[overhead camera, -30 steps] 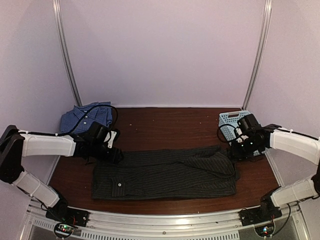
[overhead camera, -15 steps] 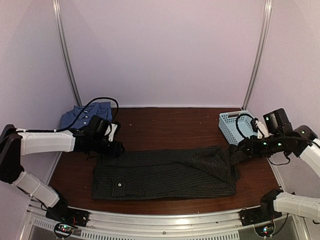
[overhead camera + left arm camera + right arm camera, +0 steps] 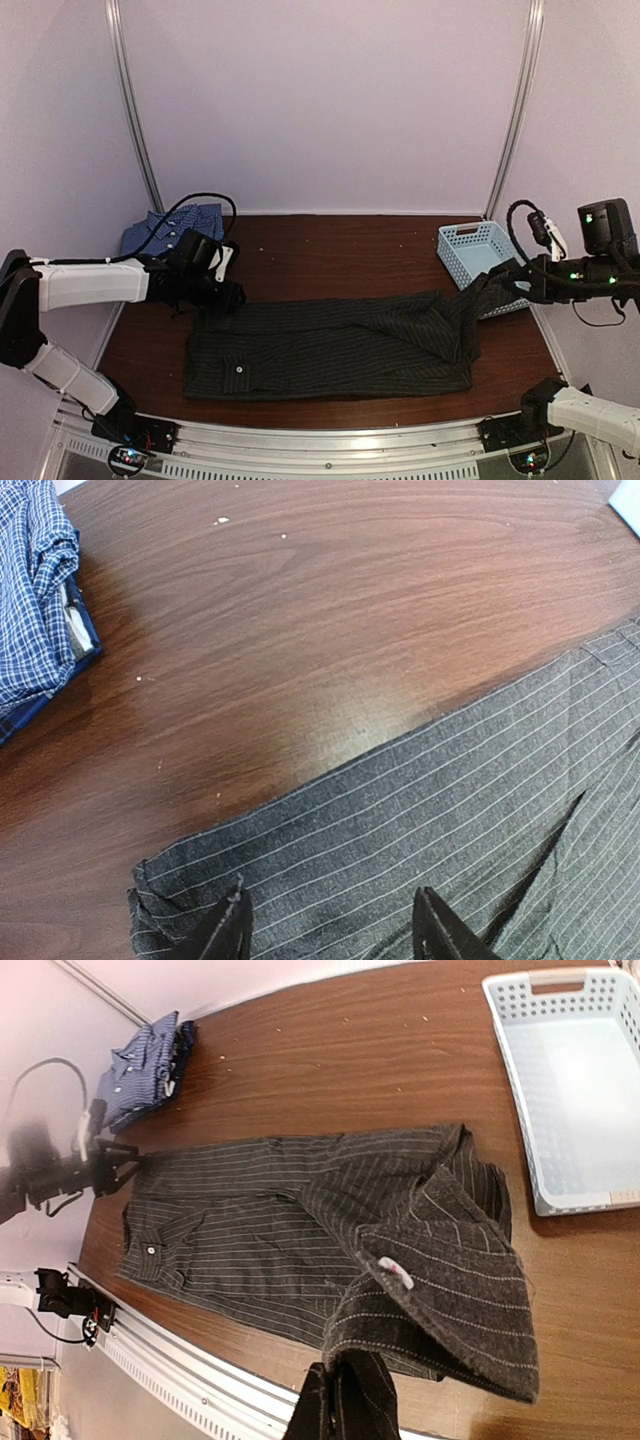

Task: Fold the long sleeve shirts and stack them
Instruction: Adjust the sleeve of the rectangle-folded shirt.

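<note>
The black pinstriped long sleeve shirt (image 3: 330, 345) lies lengthwise across the table, its small red tag (image 3: 397, 1272) showing on a raised fold. My right gripper (image 3: 522, 278) is shut on the shirt's right end (image 3: 345, 1400) and holds it off the table, drawn toward the right edge. My left gripper (image 3: 228, 297) stands open at the shirt's far left corner (image 3: 333, 935), its fingertips (image 3: 228, 930) at the cloth; whether they touch it I cannot tell. The blue checked shirt (image 3: 170, 232) sits folded at the back left corner (image 3: 35, 610).
A light blue plastic basket (image 3: 478, 252) stands at the back right, just beyond the lifted cloth (image 3: 575, 1090). Bare brown tabletop (image 3: 340, 255) lies behind the black shirt. A metal rail (image 3: 330, 440) runs along the near edge.
My right arm has swung right and upward, pulling the black shirt's right end off the table with it. The left gripper has barely shifted, staying open at the left corner.
</note>
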Motion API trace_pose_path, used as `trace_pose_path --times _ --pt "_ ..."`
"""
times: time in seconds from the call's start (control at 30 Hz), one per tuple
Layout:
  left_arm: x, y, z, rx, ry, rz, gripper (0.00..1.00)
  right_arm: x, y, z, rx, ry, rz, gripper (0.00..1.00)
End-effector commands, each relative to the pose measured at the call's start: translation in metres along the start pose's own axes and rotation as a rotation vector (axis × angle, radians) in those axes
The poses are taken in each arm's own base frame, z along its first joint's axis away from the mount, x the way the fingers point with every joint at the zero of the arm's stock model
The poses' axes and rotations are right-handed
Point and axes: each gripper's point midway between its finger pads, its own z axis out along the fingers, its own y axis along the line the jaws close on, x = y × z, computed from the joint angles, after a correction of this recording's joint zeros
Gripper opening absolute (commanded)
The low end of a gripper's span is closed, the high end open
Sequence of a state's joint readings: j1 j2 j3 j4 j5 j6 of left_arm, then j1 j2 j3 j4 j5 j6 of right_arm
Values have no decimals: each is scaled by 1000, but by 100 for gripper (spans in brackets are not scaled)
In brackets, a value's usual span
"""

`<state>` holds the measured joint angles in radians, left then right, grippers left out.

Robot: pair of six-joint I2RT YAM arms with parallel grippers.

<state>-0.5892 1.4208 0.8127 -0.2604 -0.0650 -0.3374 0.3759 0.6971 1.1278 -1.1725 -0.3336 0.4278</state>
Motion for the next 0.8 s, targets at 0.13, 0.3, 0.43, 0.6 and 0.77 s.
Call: trace_pose_path --times 0.13,0.3,0.43,0.6,0.77 --pt "-21 -3 -12 2 -66 11 56 -52 66 -43 -221 -112 -195 0" --pt "-24 -3 -14 3 -76 11 56 -68 89 -51 -313 -133 -224 0" --pt "-24 -3 -13 2 -75 15 56 -72 100 -57 -366 -142 -215 0" --pt "-24 -2 -11 -2 -71 18 56 -74 105 -72 -386 -165 -162 0" --pt "-25 -4 -11 4 -71 18 56 -77 76 -70 -236 -198 -13 0"
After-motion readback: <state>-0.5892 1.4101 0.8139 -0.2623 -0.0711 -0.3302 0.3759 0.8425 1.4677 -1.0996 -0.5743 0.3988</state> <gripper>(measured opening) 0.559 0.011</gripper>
